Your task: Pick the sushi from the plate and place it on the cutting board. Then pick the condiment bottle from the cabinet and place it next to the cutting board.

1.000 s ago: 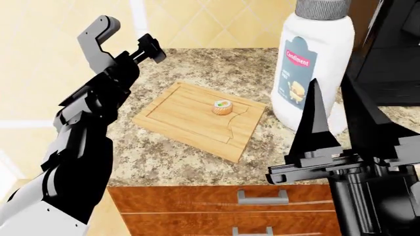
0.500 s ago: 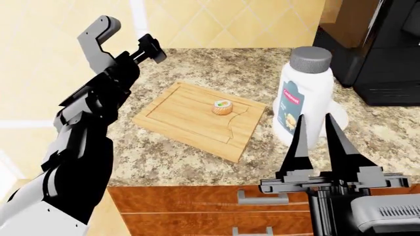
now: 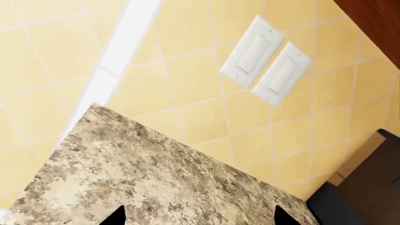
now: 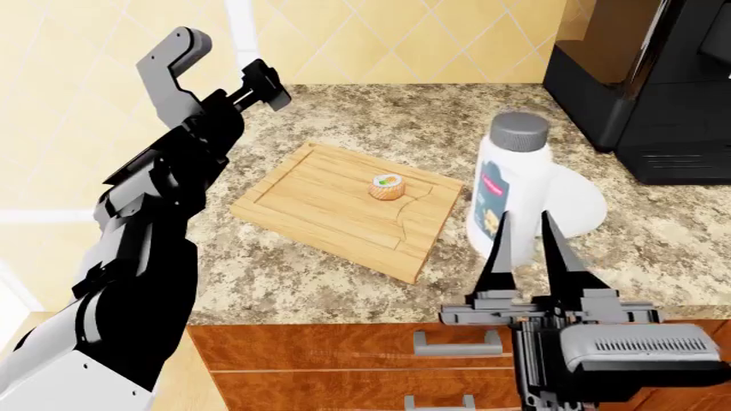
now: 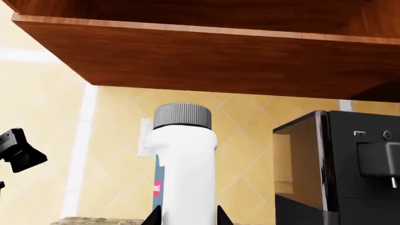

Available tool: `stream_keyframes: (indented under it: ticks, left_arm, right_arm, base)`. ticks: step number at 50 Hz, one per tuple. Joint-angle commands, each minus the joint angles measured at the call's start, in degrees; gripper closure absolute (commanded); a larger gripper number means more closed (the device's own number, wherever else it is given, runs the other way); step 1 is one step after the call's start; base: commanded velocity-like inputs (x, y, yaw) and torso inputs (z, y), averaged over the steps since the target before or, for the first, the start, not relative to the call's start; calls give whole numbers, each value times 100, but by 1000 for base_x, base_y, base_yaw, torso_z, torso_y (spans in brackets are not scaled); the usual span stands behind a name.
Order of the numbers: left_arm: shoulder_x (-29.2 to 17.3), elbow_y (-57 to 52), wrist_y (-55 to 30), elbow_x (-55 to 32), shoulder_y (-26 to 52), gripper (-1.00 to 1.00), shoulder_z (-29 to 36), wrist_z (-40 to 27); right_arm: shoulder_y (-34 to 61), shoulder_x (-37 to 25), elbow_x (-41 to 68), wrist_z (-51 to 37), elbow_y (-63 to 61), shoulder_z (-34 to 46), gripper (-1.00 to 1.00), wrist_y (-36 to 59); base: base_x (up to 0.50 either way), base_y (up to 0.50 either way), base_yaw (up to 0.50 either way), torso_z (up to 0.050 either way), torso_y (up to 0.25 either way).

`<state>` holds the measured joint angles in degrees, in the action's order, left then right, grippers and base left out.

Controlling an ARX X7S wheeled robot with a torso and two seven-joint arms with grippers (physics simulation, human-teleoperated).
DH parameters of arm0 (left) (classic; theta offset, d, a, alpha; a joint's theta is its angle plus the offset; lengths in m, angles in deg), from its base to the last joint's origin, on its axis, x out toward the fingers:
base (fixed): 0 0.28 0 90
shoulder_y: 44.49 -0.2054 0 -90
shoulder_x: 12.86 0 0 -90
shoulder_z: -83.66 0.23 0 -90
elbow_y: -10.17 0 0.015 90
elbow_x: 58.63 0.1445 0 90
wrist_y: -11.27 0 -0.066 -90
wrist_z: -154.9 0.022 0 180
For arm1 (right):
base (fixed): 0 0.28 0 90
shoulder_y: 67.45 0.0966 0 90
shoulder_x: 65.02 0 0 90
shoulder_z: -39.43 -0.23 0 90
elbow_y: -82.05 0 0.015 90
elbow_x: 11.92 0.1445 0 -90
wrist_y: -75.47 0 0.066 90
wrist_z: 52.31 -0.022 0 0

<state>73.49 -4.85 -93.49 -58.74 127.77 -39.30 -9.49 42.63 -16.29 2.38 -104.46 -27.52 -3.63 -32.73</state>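
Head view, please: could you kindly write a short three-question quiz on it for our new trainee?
1. True or false: the sushi lies on the cutting board.
2. The condiment bottle is: A) upright, B) on its side, C) upside down.
3. Fill in: the bottle's cap is ___ in colour.
Key: 1 true; 2 A; 3 grey.

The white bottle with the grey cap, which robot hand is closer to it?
The right one. The right gripper sits just in front of the condiment bottle, its fingers on either side of the base. The left gripper is raised over the counter's far left, beyond the cutting board.
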Motion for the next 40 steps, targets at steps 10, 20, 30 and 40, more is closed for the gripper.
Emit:
stream_keyframes:
  ticks: [10, 20, 30, 40]
  left_arm:
    - [-1, 0, -17, -3, 4, -100, -9, 18]
    - [0, 0, -12, -2, 0, -100, -14, 39]
    - [0, 0, -13, 0, 1, -100, -20, 49]
    - [-3, 0, -14, -1, 2, -100, -19, 60]
  right_arm:
    - [146, 452, 82, 321, 1011, 67, 100, -414]
    - [169, 579, 195, 446, 1311, 100, 100, -494]
    - [100, 620, 315, 478, 1533, 54, 100, -667]
    - [106, 733, 436, 605, 1881, 48, 100, -824]
  base:
    - [0, 0, 0, 0, 1]
    - [0, 0, 0, 1, 0]
    - [0, 0, 0, 0, 1]
    - [0, 0, 0, 0, 0]
